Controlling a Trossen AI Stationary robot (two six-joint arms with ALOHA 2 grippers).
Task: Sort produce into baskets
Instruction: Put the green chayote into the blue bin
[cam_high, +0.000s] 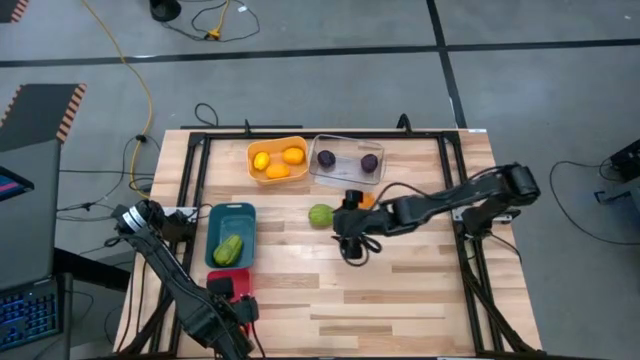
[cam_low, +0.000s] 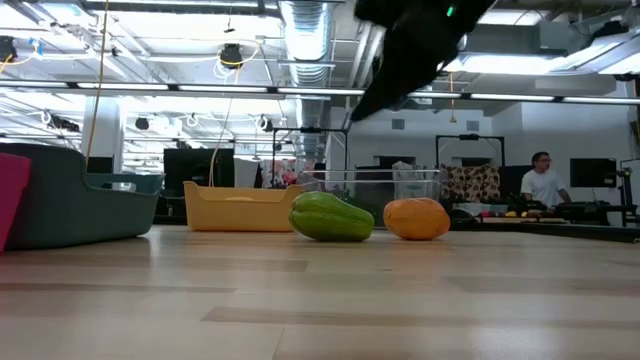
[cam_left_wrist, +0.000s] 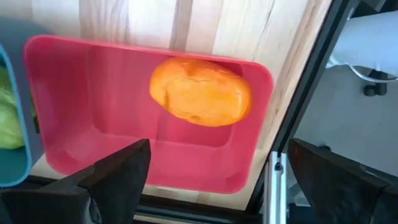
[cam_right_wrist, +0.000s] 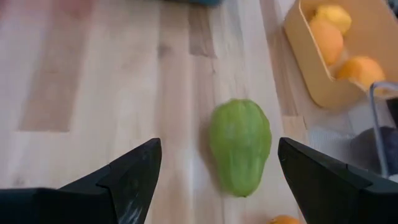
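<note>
With its fingers spread wide, the right gripper (cam_right_wrist: 214, 180) should probably descend squarely over the green piece (cam_right_wrist: 240, 146) lying near the clear basket (cam_high: 346, 160), closing across its narrow width.

**Open board in front, crowded back row**

We see bare wood across the table (cam_high: 400, 290) in front of the right gripper (cam_right_wrist: 214, 186), whose fingers stand apart. Ahead of it lies 1 green piece (cam_right_wrist: 240, 146); behind that, the orange basket (cam_high: 277, 160) and clear basket (cam_high: 346, 162) sit side by side.
</note>
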